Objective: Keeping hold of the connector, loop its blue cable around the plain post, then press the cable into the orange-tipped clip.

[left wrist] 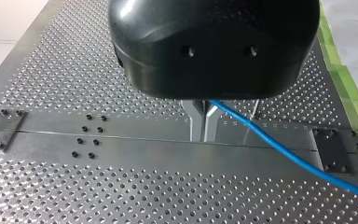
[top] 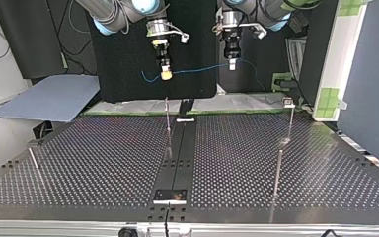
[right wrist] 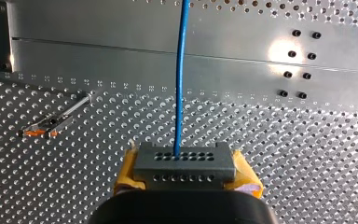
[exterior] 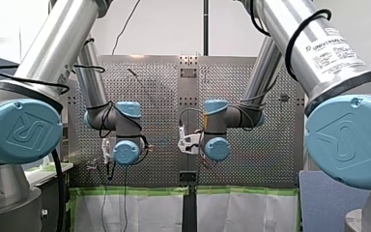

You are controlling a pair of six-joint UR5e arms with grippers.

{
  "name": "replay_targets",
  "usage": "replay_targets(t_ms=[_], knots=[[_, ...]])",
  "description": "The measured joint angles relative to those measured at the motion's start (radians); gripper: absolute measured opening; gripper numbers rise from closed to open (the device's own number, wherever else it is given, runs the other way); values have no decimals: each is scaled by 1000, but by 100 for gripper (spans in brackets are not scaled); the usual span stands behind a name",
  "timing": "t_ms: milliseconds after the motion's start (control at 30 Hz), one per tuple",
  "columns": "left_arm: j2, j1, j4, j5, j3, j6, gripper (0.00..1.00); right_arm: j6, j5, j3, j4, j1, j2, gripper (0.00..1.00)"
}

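Observation:
A grey connector (right wrist: 185, 158) sits between the yellow pads (right wrist: 127, 170) of my right gripper (right wrist: 186, 173), which is shut on it. Its blue cable (right wrist: 181, 70) runs straight ahead over the perforated table. In the top view the cable (top: 197, 70) spans from my right gripper (top: 166, 74) to my left gripper (top: 232, 64), both high above the table. My left gripper (left wrist: 200, 133) has its metal fingers shut on the cable (left wrist: 284, 151). The orange-tipped clip (right wrist: 51, 123) stands beside and ahead of my right gripper. A thin plain post (top: 168, 123) rises in the top view's right half.
More thin posts stand on the table: one with a small head behind the plain post, one at the top view's left. A dark centre strip (top: 181, 148) runs across the table. Green tape (left wrist: 354, 102) marks an edge.

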Motion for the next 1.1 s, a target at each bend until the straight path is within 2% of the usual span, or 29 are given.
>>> replay_targets(t_ms=[600,667,833,933,1100], knots=[[1,1,-1,0,-1,1,5,0,0,0,0,0,0,0],[9,6,-8,-1,-8,6,5,5,-5,1,5,5,5,0],[47,10,-47,-1,-47,12,5,34,-42,3,41,33,38,0],[75,11,-75,-1,-73,12,5,40,-64,3,68,39,47,0],[122,11,-110,-2,-88,12,5,43,-76,3,117,41,50,0]])
